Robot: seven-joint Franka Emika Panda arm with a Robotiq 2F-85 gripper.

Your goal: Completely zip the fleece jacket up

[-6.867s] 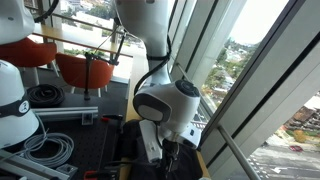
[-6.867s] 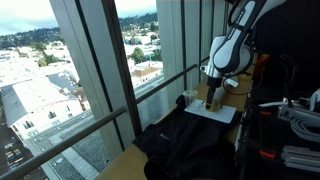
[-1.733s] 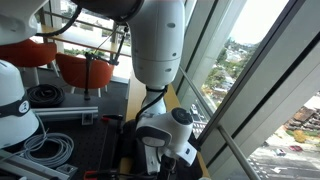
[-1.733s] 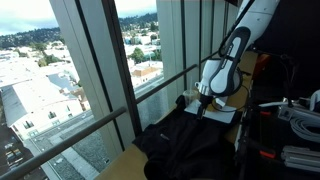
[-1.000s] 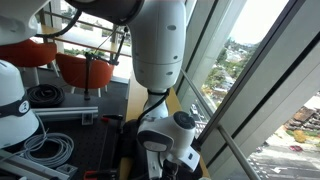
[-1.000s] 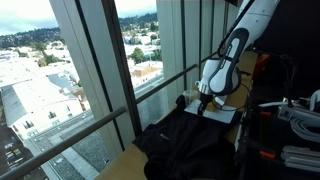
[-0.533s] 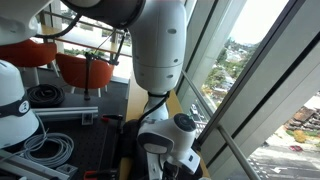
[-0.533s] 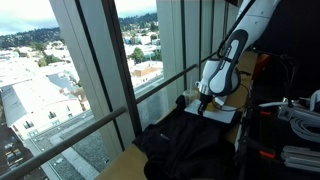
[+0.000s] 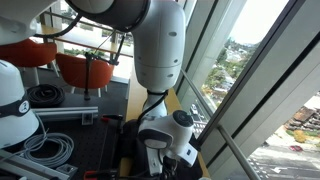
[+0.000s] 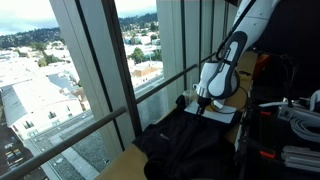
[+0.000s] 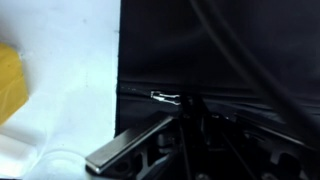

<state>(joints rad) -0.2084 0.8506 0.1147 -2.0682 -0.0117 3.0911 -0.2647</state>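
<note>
The black fleece jacket (image 10: 185, 140) lies spread on the table by the window, its far part resting on a white sheet (image 10: 222, 114). My gripper (image 10: 201, 107) points down onto the jacket's far end. In the wrist view the fleece (image 11: 235, 50) fills the right side, and its zipper line runs across the middle. A small silver zipper pull (image 11: 163, 97) sticks out to the left of my gripper (image 11: 188, 105), whose dark fingers (image 11: 135, 147) meet on it. In an exterior view the arm's wrist (image 9: 165, 130) hides the fingertips.
The window frame and glass (image 10: 120, 70) run close along the table's edge. Coiled cables and white gear (image 10: 300, 120) lie on the side away from the window. A white machine base (image 9: 15, 112), cable coils (image 9: 50, 148) and orange chairs (image 9: 80, 68) stand behind the arm. A yellow patch (image 11: 8, 85) lies on the white sheet (image 11: 60, 60).
Since the oldest frames the arm has come down onto the jacket's far end. Over the last second it has started moving again.
</note>
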